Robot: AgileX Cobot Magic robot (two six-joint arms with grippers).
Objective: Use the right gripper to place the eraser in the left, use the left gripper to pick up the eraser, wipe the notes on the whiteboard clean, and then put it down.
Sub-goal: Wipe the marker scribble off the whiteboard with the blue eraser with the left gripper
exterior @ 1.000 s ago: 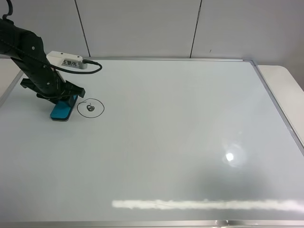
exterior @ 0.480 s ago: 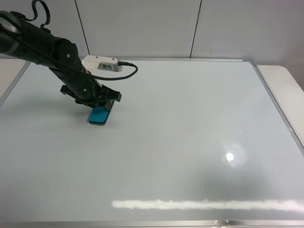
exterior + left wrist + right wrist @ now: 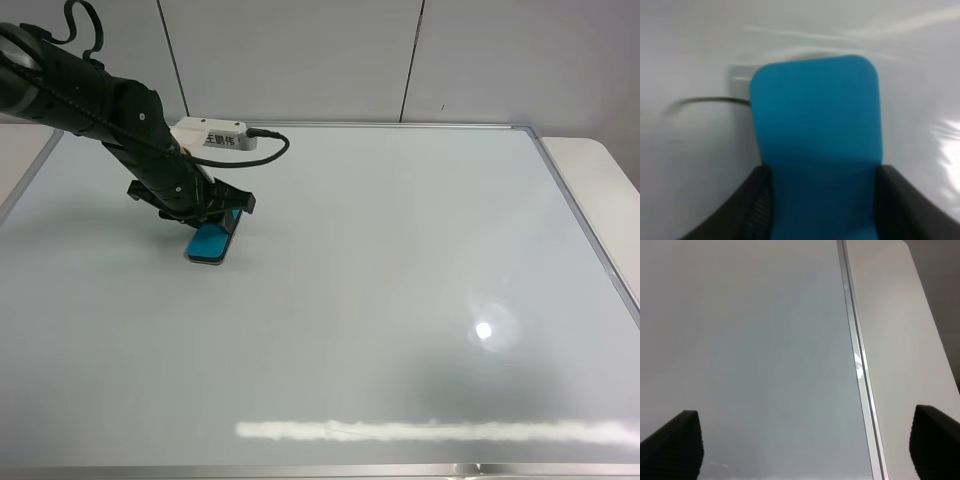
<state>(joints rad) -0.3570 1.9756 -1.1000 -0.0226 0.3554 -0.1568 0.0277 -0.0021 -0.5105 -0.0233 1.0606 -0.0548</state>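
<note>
Your left gripper (image 3: 214, 222) is clamped on the eraser (image 3: 208, 245). In the left wrist view the blue pad sits between the two dark fingers (image 3: 740, 210), one on each long side, and its rounded free end sticks out past them. From the high camera you see the eraser down on the board (image 3: 400, 280), in the left rear part, well apart from the right edge. Its underside seems to meet the surface, though you cannot tell whether it lies quite flat. The left arm (image 3: 90, 90) slants down to it from the rear left corner. The white camera box (image 3: 212, 133) rides just behind the gripper, and its black cable (image 3: 270, 150) loops out to the side.

In the left wrist view a thin dark streak (image 3: 710, 101) lies on the board, running up to the eraser's side. It is blurred, and you cannot tell whether it is ink or a reflection.

Your right gripper (image 3: 802, 440) stands wide, with nothing between its fingers. It hangs above the board's right edge. The metal frame (image 3: 857, 365) runs between the fingers, nearer one of them, with the pale table (image 3: 905, 340) just beyond it.

Glare (image 3: 484, 330) marks the board near the front right
</note>
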